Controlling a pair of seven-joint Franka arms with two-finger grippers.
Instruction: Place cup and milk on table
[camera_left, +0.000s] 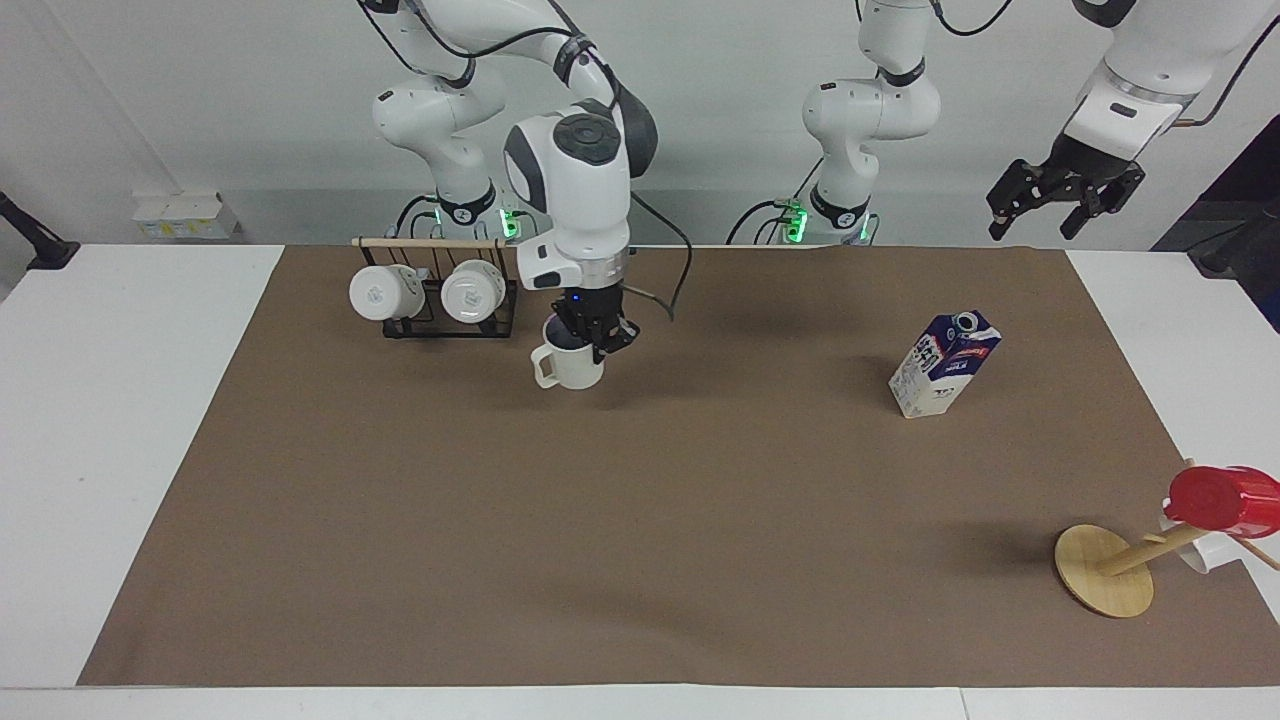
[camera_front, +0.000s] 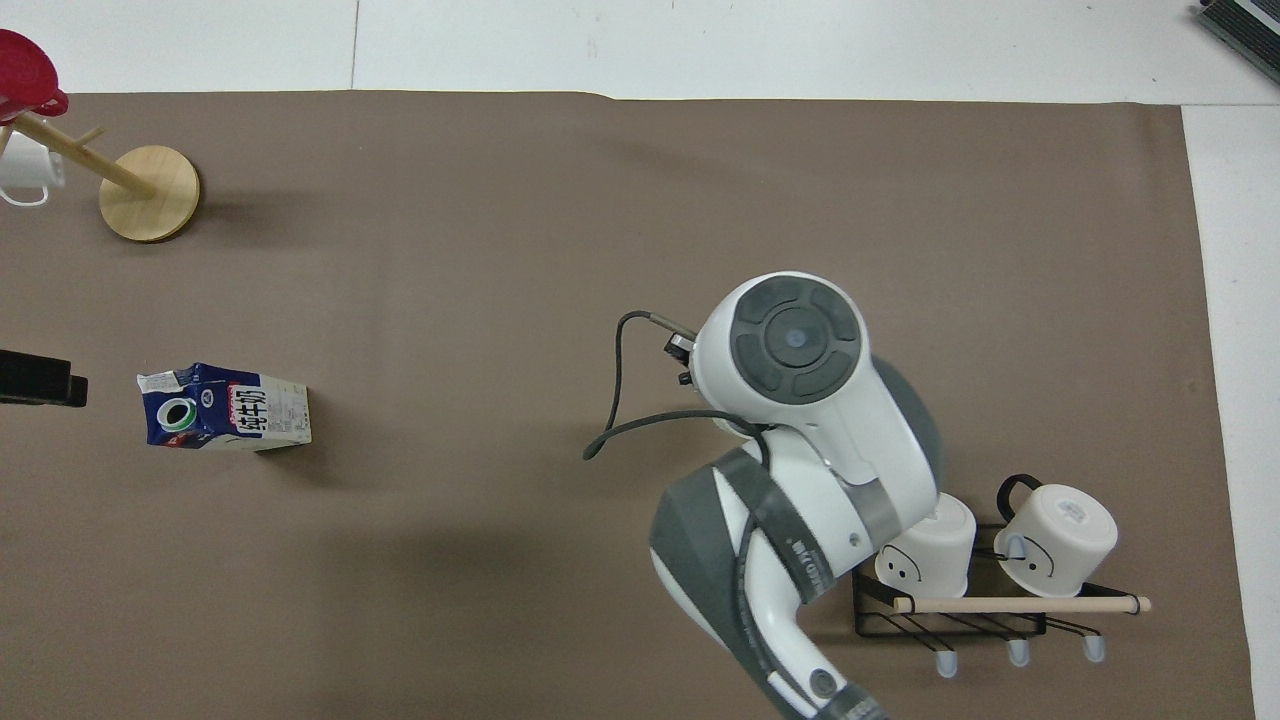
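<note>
Right pincer (camera_left: 594, 340) is clamped on the rim of the cup (camera_left: 570, 366), carrying it upright just above the brown mat of the counter (camera_left: 640, 520), close beside the wire rack (camera_left: 440, 318) with its two white mugs (camera_left: 380, 292). From overhead the arm hides the cup entirely. The milk (camera_left: 943, 364) stands on the mat toward the left arm's end, a wooden stand (camera_left: 1103, 583) with a red cup (camera_left: 1222, 500) farther out. Left pincer (camera_left: 1062, 200) waits, spread wide and holding nothing, raised over that end's edge.

The cream-white ceramic mug (camera_left: 570, 366) hangs over the brown mat (camera_left: 640, 520), beside the black wire rack (camera_left: 440, 322). The blue-topped milk carton (camera_left: 944, 363) stands on the mat toward the left arm's end of the desk (camera_left: 120, 420).
</note>
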